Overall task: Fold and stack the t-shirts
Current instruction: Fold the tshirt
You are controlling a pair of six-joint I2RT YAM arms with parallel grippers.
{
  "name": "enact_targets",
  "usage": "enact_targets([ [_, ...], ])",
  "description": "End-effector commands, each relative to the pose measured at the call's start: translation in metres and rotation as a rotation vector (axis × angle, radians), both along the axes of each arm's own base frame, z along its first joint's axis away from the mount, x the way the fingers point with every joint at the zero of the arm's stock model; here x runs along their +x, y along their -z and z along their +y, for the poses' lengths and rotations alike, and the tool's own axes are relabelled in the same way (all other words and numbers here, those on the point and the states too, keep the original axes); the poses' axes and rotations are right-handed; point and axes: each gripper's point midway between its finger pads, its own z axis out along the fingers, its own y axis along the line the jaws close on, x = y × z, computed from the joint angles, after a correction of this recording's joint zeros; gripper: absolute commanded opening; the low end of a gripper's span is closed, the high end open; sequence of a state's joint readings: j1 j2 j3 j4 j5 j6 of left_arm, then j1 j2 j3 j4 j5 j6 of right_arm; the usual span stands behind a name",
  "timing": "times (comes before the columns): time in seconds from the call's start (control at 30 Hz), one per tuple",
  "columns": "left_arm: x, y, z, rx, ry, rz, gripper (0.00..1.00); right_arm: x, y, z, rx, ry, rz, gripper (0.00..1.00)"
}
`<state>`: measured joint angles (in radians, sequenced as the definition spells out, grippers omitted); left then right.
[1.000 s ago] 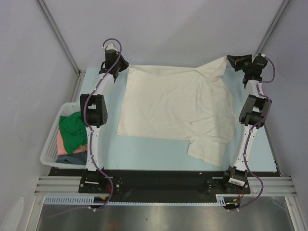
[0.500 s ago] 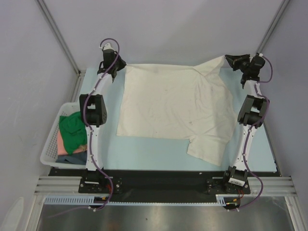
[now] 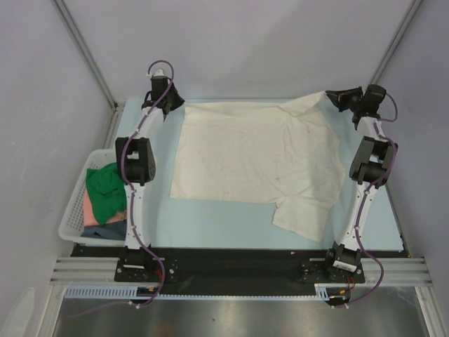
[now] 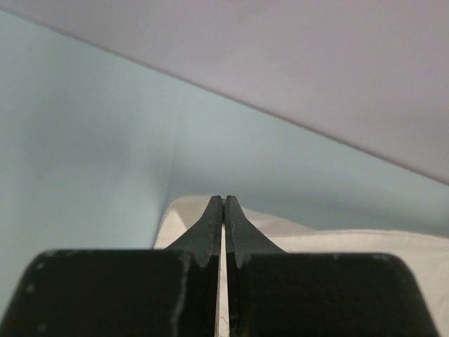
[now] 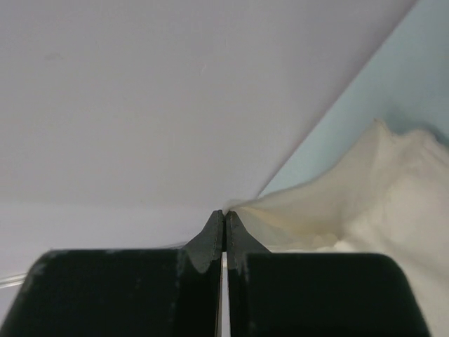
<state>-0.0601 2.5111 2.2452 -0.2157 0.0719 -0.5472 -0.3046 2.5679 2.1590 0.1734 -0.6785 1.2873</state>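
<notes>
Our left gripper (image 4: pixel 223 203) and right gripper (image 5: pixel 223 214) each clamp a far corner of the cream t-shirt (image 3: pixel 252 151); we should tension both evenly.

Pale blue table (image 3: pixel 231 226), cream t-shirt (image 3: pixel 252 154) spread across it, white basket (image 3: pixel 68 216) at left

Cream t-shirt (image 3: pixel 256 158) spread flat, far-right corner raised, coloured t-shirts (image 3: pixel 105 191) heaped at left

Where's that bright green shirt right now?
In the top view the green shirt lies in the white basket at the left edge of the table, beside the left arm, atop pink cloth.
</notes>
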Motion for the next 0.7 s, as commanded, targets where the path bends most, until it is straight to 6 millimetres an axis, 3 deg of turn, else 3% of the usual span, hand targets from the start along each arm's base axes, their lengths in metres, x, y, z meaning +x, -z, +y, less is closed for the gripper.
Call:
enact_targets([
  [0.0,-0.024,-0.049,0.008,0.005,0.013,0.003,0.00,-0.030,-0.067,0.003,-0.077,-0.011,-0.023,0.00],
  [0.07,-0.040,-0.048,0.005,0.008,0.038,0.044,0.00,-0.043,-0.082,0.007,-0.074,-0.017,-0.022,0.00],
  [0.2,-0.072,-0.046,0.006,0.037,0.060,0.135,0.00,-0.071,-0.079,0.013,-0.102,-0.042,0.070,0.00],
  [0.27,-0.084,-0.050,0.010,0.052,0.052,0.160,0.00,-0.088,-0.067,0.014,-0.117,-0.049,0.132,0.00],
  [0.3,-0.089,-0.049,0.010,0.060,0.057,0.174,0.00,-0.097,-0.077,0.016,-0.120,-0.047,0.124,0.00],
  [0.33,-0.097,-0.044,0.011,0.065,0.061,0.208,0.00,-0.107,-0.062,0.017,-0.104,-0.049,0.175,0.00],
  [0.43,-0.113,-0.035,0.013,0.078,0.069,0.271,0.00,-0.126,-0.065,0.020,-0.128,-0.051,0.185,0.00],
  [0.47,-0.116,-0.031,0.013,0.081,0.072,0.289,0.00,-0.136,-0.053,0.021,-0.131,-0.053,0.224,0.00],
  [0.53,-0.123,-0.025,0.013,0.090,0.084,0.324,0.00,-0.145,-0.053,0.022,-0.137,-0.045,0.234,0.00],
  [0.57,-0.125,-0.024,0.014,0.096,0.085,0.333,0.00,-0.152,-0.042,0.023,-0.124,-0.043,0.266,0.00],
  [0.67,-0.132,-0.017,0.018,0.123,0.086,0.361,0.00,-0.163,-0.033,0.026,-0.120,-0.043,0.301,0.00],
])
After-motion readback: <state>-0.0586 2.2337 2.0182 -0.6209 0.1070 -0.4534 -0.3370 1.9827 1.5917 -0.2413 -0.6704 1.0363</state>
